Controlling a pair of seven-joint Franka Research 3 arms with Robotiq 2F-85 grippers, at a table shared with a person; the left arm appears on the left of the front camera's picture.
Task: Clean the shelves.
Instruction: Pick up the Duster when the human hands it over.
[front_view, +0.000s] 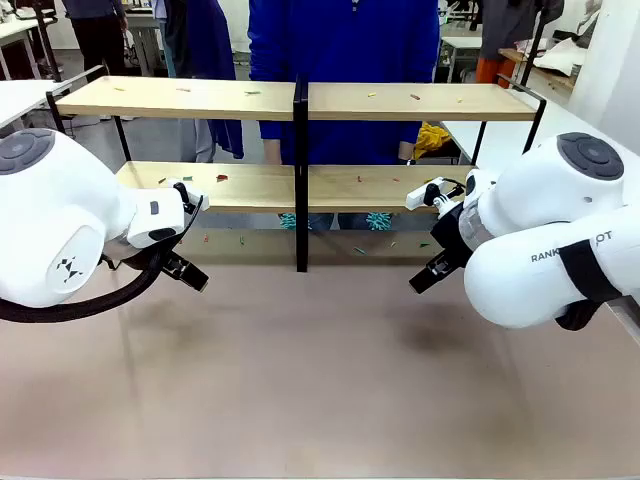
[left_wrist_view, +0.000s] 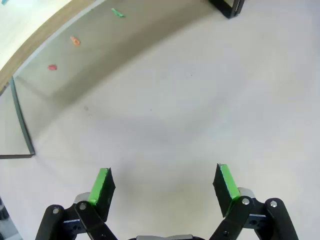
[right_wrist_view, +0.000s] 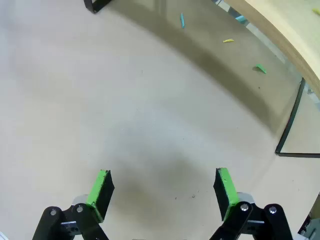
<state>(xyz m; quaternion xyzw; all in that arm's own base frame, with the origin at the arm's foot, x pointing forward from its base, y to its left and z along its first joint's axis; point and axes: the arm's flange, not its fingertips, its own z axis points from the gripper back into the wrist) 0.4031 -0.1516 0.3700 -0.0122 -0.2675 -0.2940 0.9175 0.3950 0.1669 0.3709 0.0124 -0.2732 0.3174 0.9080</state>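
The shelves (front_view: 200, 100) stand across the far side of the table (front_view: 320, 390), directly in front of you, with the person in a blue top (front_view: 345, 40) close behind them. You see two light wooden boards on a thin black frame, split by the centre post (front_view: 301, 170). Small coloured scraps are scattered along both boards, among them a red scrap (front_view: 222, 178) on the lower board left of the post. More bits lie on the table under the rack.

Your left gripper (front_view: 186, 271) hangs over the table in front of the left half of the shelves, apart from them. In its wrist view the left gripper (left_wrist_view: 165, 180) has its jaws spread wide, with bare table between the green pads (left_wrist_view: 102, 185). Ahead of it, in the shadow under the lower board, lie a green scrap (left_wrist_view: 117, 13), an orange scrap (left_wrist_view: 75, 41) and a pinkish-red scrap (left_wrist_view: 52, 67).

Your right gripper (front_view: 425, 278) hangs likewise in front of the right half. In its own view the right gripper (right_wrist_view: 162, 185) is also wide apart and holds nothing. Ahead of it, below the board's edge, lie a teal scrap (right_wrist_view: 182, 20), a yellow scrap (right_wrist_view: 228, 40) and a second green scrap (right_wrist_view: 260, 68).
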